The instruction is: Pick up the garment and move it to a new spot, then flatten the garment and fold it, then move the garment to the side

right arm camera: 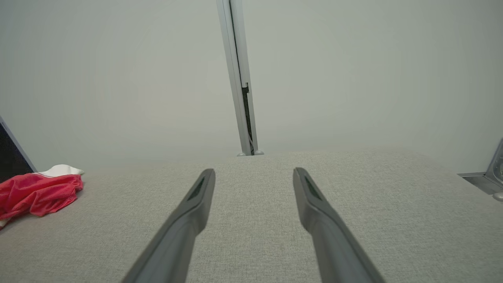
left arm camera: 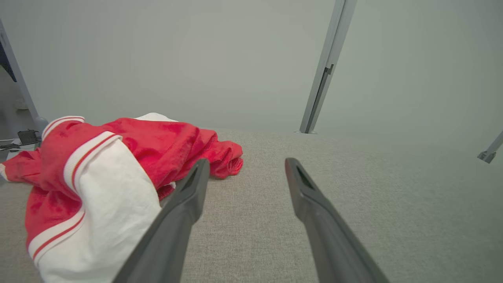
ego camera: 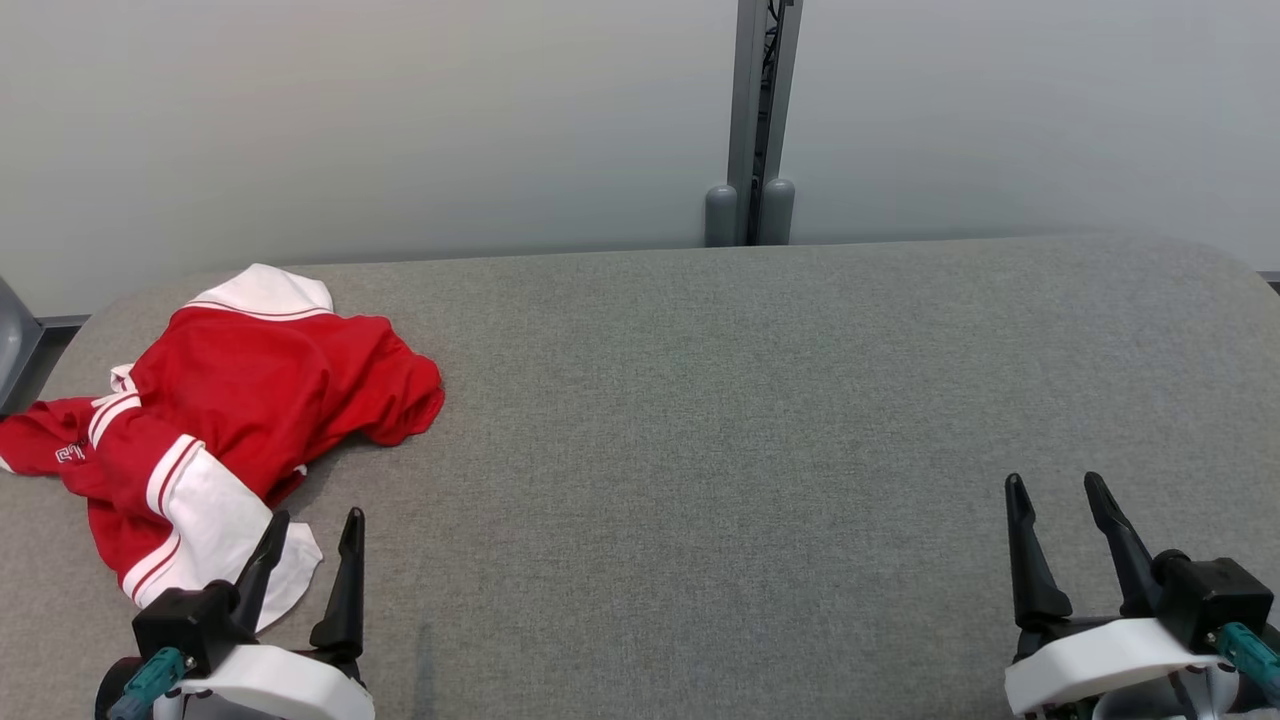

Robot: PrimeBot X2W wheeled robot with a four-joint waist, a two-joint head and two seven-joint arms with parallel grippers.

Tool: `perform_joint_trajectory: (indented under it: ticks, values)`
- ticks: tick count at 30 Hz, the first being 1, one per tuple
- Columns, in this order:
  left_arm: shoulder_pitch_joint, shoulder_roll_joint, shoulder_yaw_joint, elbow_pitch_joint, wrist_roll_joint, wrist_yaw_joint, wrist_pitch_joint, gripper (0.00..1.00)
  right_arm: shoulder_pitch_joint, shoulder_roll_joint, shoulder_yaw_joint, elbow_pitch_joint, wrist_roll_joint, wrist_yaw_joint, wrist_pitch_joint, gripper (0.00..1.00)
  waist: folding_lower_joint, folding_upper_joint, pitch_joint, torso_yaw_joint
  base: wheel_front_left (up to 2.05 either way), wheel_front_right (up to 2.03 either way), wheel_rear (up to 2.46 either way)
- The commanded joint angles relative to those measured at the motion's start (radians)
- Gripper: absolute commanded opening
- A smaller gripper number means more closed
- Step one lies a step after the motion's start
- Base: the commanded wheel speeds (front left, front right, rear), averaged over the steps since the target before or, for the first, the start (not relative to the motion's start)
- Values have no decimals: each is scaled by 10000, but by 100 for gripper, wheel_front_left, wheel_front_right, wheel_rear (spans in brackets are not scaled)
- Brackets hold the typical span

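Garment [ego camera: 250, 400], crumpled red-and-white cloth, lies by the left edge of the grey woven counter [ego camera: 700, 400], open room right of it; left pincer [ego camera: 316, 514] beside it and right pincer [ego camera: 1053, 479] gape empty

Grey padded table [ego camera: 760, 400], pale wall [ego camera: 350, 120]

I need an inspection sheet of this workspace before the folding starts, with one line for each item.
Surface: table with a grey woven cover, flat, no stains seen.
Job's things: red and white garment, crumpled, on the table's left side.
Clutter: nothing seen.
Grippers: left gripper open, beside the garment's white part; right gripper open, above bare cover.
Cables: thin wires by a small dark object beyond the table's left edge.
Surroundings: pale wall and a grey post behind the table.
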Motion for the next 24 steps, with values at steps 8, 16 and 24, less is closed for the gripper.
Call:
perform_joint_trajectory:
  ticks: [8,16,24]
  values:
    - [-62,4,195,195,735,-34,-255,100,62,-39,0,-78,-730,18,-268,100,-1,0,-36,-19,0,0,0]
    - [-72,-18,234,278,1271,-65,-407,100,129,-34,-29,-23,-1032,20,-437,100,-1,0,-24,-8,0,0,0]
    - [-39,-12,290,284,1835,-88,-547,100,120,-38,-50,-14,-1563,22,-571,100,-1,0,2,-24,0,0,0]
